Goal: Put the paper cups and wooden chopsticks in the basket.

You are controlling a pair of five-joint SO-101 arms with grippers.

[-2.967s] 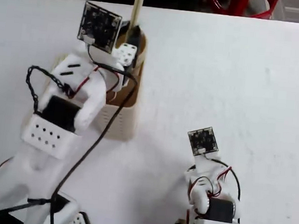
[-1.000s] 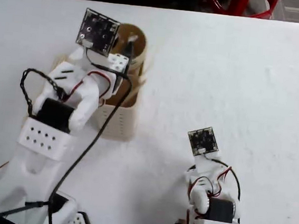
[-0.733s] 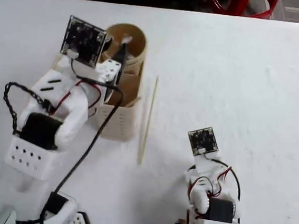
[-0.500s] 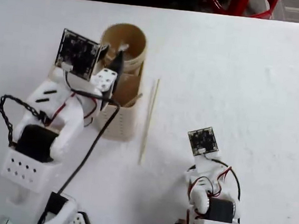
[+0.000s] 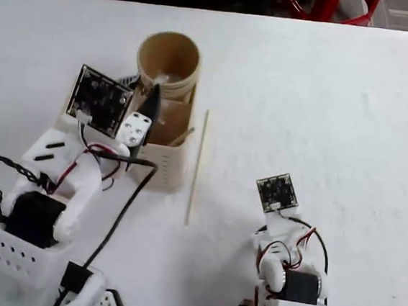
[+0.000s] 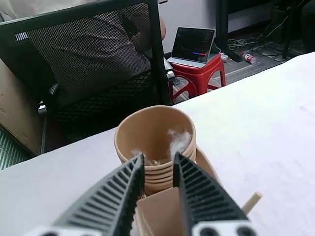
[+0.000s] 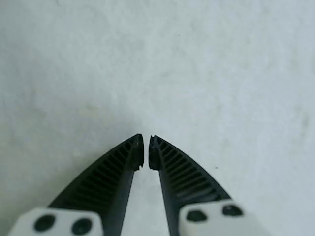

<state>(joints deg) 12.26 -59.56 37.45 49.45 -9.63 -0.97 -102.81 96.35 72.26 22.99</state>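
- Tan paper cups, nested, stand upright in the basket's far end.
- Beige perforated basket sits on the bench.
- One wooden chopstick lies flat just beside the basket.

Basket just beside chopstick; table beyond

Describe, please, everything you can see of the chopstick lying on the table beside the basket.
The wooden chopstick is a thin, straight, pale stick lying flat on the white table, outside the basket. In the high view it runs alongside the basket's right wall, close to it but apparently apart. One end points toward the table's far edge, the other toward the arms. No gripper touches it.
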